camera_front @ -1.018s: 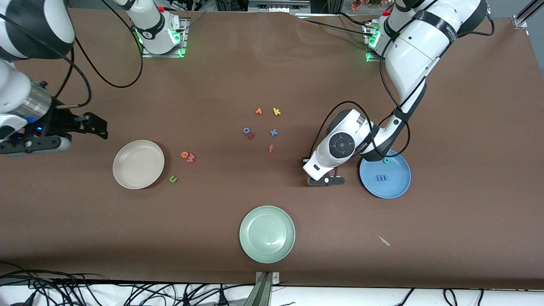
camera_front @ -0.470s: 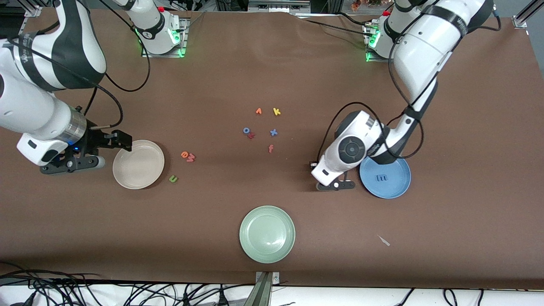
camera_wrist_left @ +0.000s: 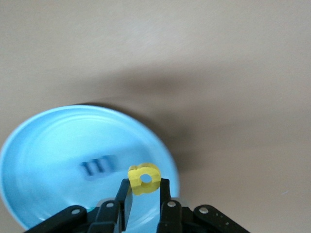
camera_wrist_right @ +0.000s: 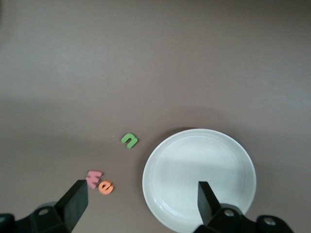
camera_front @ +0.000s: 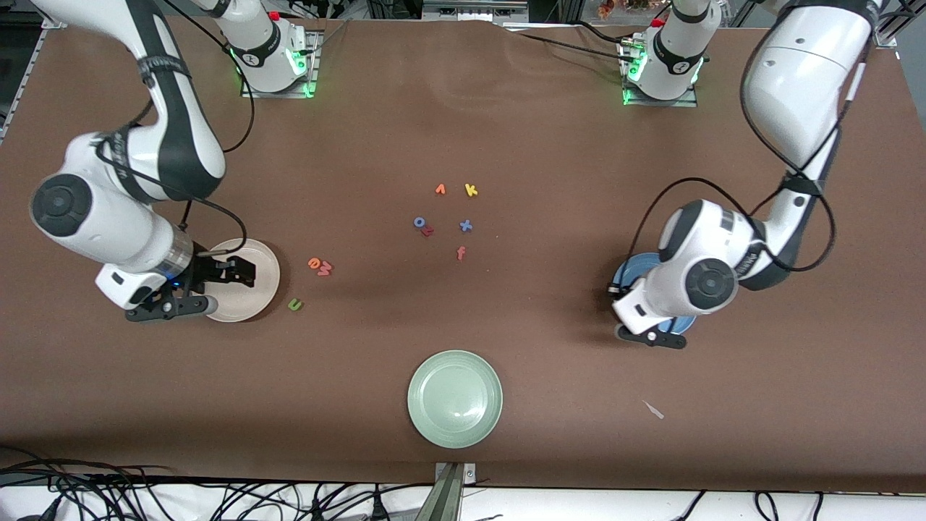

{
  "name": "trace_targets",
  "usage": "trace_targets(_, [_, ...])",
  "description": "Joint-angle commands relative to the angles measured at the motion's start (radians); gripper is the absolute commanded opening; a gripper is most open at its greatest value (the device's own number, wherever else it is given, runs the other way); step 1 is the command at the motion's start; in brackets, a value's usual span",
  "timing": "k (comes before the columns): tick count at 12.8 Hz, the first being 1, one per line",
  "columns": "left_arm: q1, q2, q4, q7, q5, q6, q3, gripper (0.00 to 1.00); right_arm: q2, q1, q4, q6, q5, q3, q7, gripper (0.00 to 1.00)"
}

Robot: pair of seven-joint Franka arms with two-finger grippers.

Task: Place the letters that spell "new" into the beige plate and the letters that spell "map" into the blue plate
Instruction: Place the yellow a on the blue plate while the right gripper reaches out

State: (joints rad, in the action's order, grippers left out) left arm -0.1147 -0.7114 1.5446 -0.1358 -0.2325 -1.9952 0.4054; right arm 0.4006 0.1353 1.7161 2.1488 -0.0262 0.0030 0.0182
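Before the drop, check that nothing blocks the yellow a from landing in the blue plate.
Nothing visible does. The left gripper, shut on the yellow a, hangs over the blue plate. Only the blue m and a green letter lie inside, off to one side of the a.

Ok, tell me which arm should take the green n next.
Right. The right gripper hangs open over the beige plate, and the green n lies on the table just beside that plate. The left gripper is shut on the yellow a above the blue plate.
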Motion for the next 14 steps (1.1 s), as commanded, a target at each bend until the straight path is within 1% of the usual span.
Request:
trace_targets(1, [-0.014,0.010,0.052,0.064,-0.045,0.006,0.009,0.23,0.061,0.006,0.016,0.104,-0.015,-0.005,0.002,0.99])
trace_targets(2, [-0.014,0.006,0.055,0.053,-0.044,0.007,0.009,0.99,0.091,0.007,0.016,0.146,-0.017,0.000,0.000,1.00])
trace_targets(5, [-0.016,0.021,0.031,0.050,-0.036,0.009,0.015,1.00,0.165,0.044,0.013,0.244,-0.015,0.005,-0.047,0.99])
trace_targets(7, [-0.014,0.055,0.020,0.048,-0.028,0.009,0.019,1.00,0.193,0.079,0.014,0.276,-0.014,0.005,-0.110,0.99])
trace_targets(10, [-0.019,0.154,0.014,0.061,-0.030,0.012,0.013,1.00,0.227,0.081,0.033,0.315,-0.020,0.005,-0.122,0.99])
trace_targets(12, [-0.086,0.193,-0.052,0.061,-0.016,0.021,0.042,1.00,0.228,0.083,0.059,0.341,-0.020,0.005,-0.145,0.99])
trace_targets(13, [-0.088,0.226,-0.063,0.061,0.017,0.039,0.041,1.00,0.228,0.081,0.077,0.362,-0.020,0.005,-0.145,0.98])
trace_targets(14, [-0.082,0.265,-0.069,0.062,0.034,0.085,0.029,1.00,0.225,0.081,0.105,0.387,-0.021,0.006,-0.145,0.98])
